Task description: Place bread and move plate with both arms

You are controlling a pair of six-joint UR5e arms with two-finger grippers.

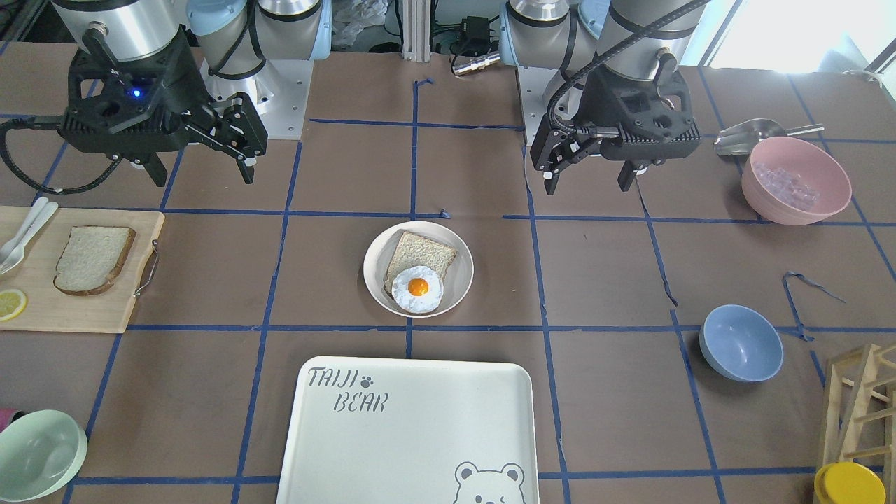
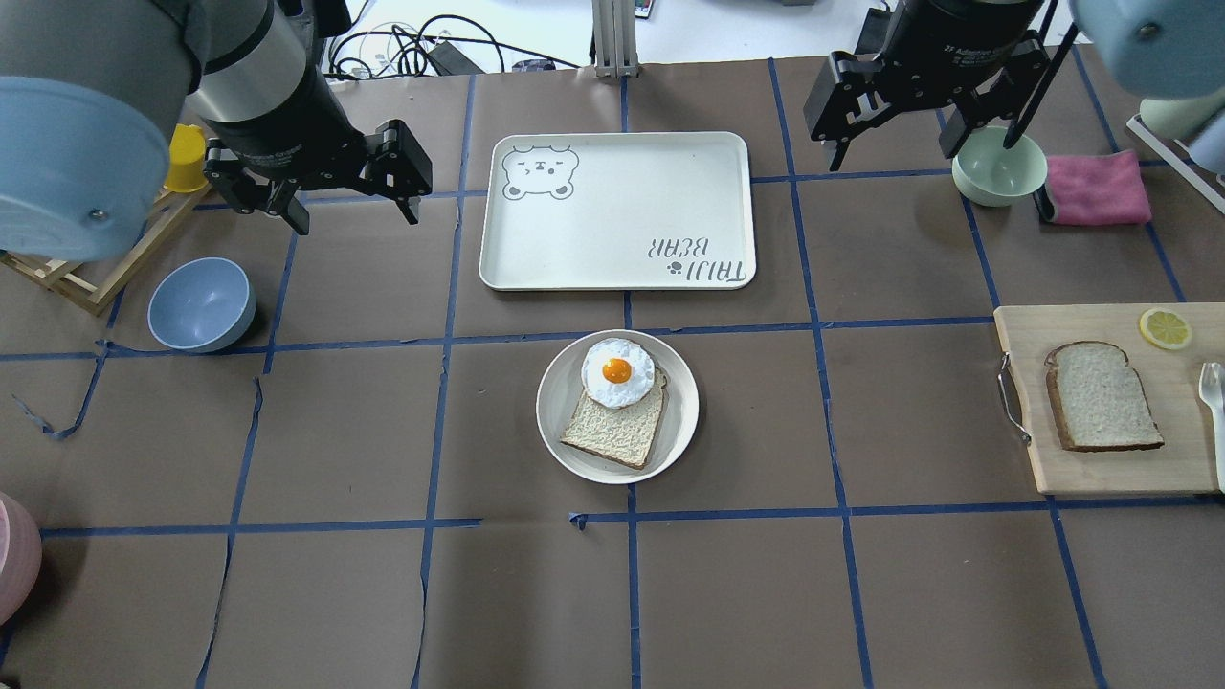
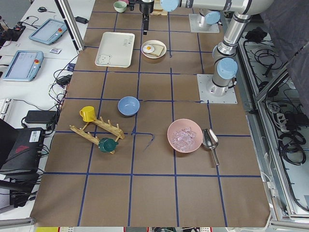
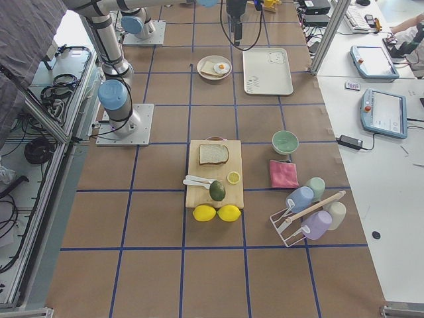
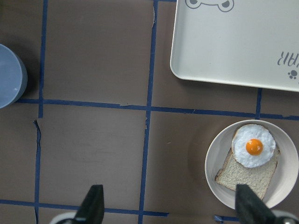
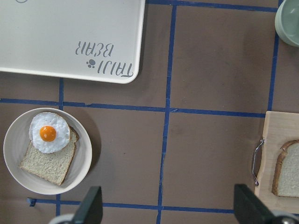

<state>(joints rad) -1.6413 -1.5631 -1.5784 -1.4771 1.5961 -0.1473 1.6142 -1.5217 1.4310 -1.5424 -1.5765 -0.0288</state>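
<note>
We find the bread [image 2: 1101,397] lying flat on a wooden cutting board [image 2: 1101,474] at the robot's right side, next to a lemon slice [image 2: 1165,328] and touching no tool. The right gripper [image 2: 890,153] hangs in the air with its two fingers spread wide and nothing between them. It is just beside a pale green bowl [image 2: 995,177], and the bread is well apart from it, nearer the robot.

The plate [image 2: 553,407] sits in the middle of the table between the two arms. It holds a thin tan slice [image 2: 612,431] with a fried egg [image 2: 617,371] on top. A bear-printed tray [image 2: 612,220] lies just beyond it.

We see the left gripper [image 2: 356,220] likewise spread and empty, hovering high above the table, nearer the plate than the blue bowl.
</note>
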